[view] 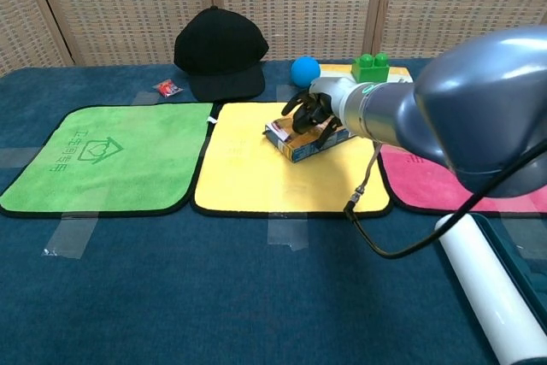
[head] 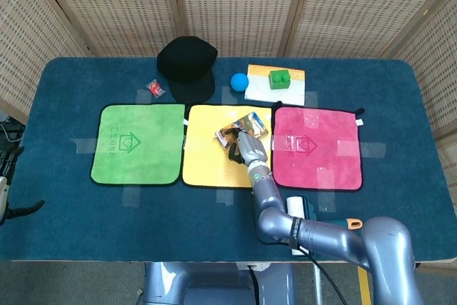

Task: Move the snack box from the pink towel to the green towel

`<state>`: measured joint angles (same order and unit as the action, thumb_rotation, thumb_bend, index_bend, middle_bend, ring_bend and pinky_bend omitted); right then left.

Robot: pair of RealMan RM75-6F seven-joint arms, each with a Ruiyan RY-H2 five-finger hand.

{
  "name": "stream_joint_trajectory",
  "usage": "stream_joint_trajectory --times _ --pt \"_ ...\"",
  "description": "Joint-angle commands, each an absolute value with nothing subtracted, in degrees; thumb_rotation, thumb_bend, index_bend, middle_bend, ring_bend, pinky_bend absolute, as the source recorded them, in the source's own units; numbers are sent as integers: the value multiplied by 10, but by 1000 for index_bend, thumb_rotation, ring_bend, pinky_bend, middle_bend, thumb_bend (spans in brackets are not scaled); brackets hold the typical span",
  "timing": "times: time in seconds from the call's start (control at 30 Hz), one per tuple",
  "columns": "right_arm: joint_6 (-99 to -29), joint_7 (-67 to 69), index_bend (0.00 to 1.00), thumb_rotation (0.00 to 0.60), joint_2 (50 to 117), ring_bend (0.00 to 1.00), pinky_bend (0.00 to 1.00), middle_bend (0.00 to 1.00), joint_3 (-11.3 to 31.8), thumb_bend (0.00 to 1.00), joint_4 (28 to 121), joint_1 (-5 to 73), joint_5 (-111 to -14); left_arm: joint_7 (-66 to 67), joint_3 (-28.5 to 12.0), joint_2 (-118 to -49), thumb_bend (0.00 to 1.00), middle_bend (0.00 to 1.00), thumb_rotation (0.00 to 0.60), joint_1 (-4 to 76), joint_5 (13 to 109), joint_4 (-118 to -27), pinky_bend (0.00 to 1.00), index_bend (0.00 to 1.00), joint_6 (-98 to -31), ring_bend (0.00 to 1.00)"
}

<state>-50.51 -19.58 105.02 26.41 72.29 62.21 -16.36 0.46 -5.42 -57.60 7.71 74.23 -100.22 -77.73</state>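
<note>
Wicker screens back a blue-carpeted table (head: 64, 76); the right hand (view: 309, 114) grips the snack box (view: 301, 138) over the yellow towel (head: 207, 155), mid-carry; next it must travel further left onto the green towel (head: 136, 144), then release.

The green towel (view: 98, 160) has a little house sign with some small marks beside it, too blurry to read. The yellow towel (view: 248, 173) and the pink towel (head: 318, 146) have the same faint sign. The snack box (view: 301, 138) has print on it, too small to read.
</note>
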Motion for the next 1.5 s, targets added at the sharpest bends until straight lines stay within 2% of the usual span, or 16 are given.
stream_joint_trajectory --times 0.03,0.23,0.37,0.53,0.6,0.63,0.73,0.8,0.9,1.07,1.17,1.23,1.33,1.4,1.5 --pt "-514 -192 252 600 1023 194 320 233 274 999 768 615 -185 3 -56 -575 0 0 600 78 739 -1000 0 0 -776 0" --pt "-541 -179 252 600 934 194 311 233 282 998 879 573 -241 4 -56 -577 0 0 600 78 739 -1000 0 0 -776 0" --pt "-550 -174 252 600 865 192 278 233 260 963 935 533 -306 7 -55 -579 0 0 600 79 744 -1000 0 0 -777 0" --pt "-570 -95 228 600 772 161 127 198 199 585 954 437 -508 8 -57 -580 0 0 600 91 748 -994 0 0 -763 0" --pt "-590 -37 203 600 745 135 86 173 175 503 939 396 -589 9 -62 -581 0 0 600 104 750 -983 0 0 -749 0" --pt "-602 -14 188 600 734 115 64 154 162 427 928 378 -621 7 -65 -582 0 0 600 113 753 -978 0 0 -739 0" --pt "-647 40 119 600 712 30 6 62 119 102 874 333 -720 -12 -73 -581 2 0 600 143 765 -957 0 0 -702 0" --pt "-684 57 75 600 705 1 0 13 91 3 834 305 -767 -24 -80 -579 15 0 600 172 777 -944 0 0 -669 0" --pt "-721 80 49 600 701 0 0 0 69 0 808 274 -798 -44 -87 -577 69 0 600 209 790 -931 0 0 -623 0" --pt "-770 86 33 600 692 0 0 0 43 0 802 223 -816 -62 -98 -587 260 0 600 280 820 -917 0 0 -549 0" --pt "-797 89 32 600 681 0 0 0 25 0 814 186 -815 -67 -117 -609 528 0 600 336 829 -917 0 0 -504 0" --pt "-818 91 38 600 675 0 0 0 19 0 824 165 -817 -69 -132 -628 760 0 600 374 817 -910 0 4 -469 0" --pt "-838 94 52 600 672 0 0 0 19 0 830 144 -816 -59 -148 -650 953 0 600 421 788 -905 0 22 -423 0" --pt "-845 98 65 600 672 0 0 0 20 0 834 134 -813 -45 -159 -666 995 0 600 451 765 -900 0 36 -396 0" --pt "-850 98 83 600 672 0 0 0 22 0 834 122 -806 -5 -171 -701 1000 0 600 501 728 -878 0 67 -360 0"
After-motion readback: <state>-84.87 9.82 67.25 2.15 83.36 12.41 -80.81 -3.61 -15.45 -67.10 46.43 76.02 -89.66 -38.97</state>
